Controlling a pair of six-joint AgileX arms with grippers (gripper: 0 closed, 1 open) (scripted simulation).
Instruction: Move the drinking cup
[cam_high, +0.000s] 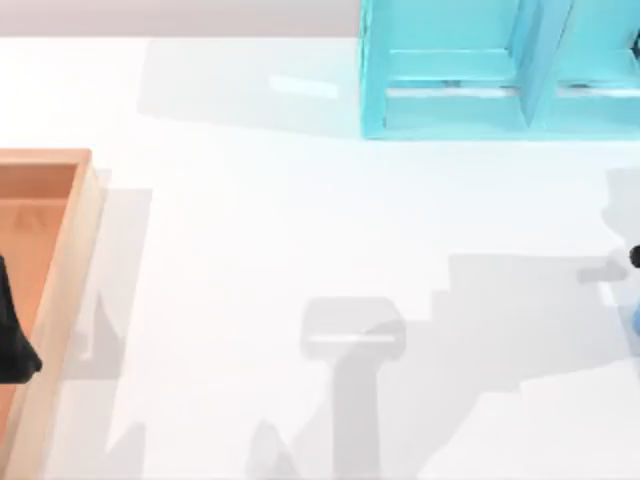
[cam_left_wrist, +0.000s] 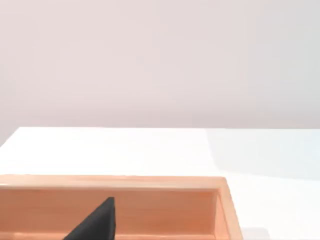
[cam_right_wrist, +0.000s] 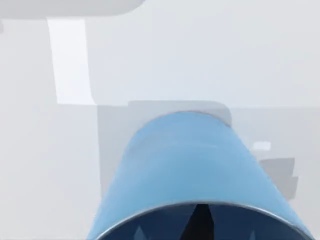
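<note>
The drinking cup (cam_right_wrist: 185, 165) is a plain blue cylinder, seen very close in the right wrist view from its rim side with its base farther off toward the white table. A sliver of its blue (cam_high: 636, 320) also shows at the table's far right edge in the top view. My right gripper (cam_high: 634, 260) is at that same edge, shut on the cup's wall, with one dark finger (cam_right_wrist: 200, 222) down inside the cup's mouth. My left gripper (cam_high: 12, 330) hangs over the wooden box at the far left, and one black fingertip (cam_left_wrist: 97, 222) shows.
A cyan cabinet (cam_high: 460, 70) with open compartments stands at the back right. An open wooden box (cam_high: 70, 260) takes up the left edge. Grey arm shadows fall on the white table (cam_high: 300, 200) in the middle and front.
</note>
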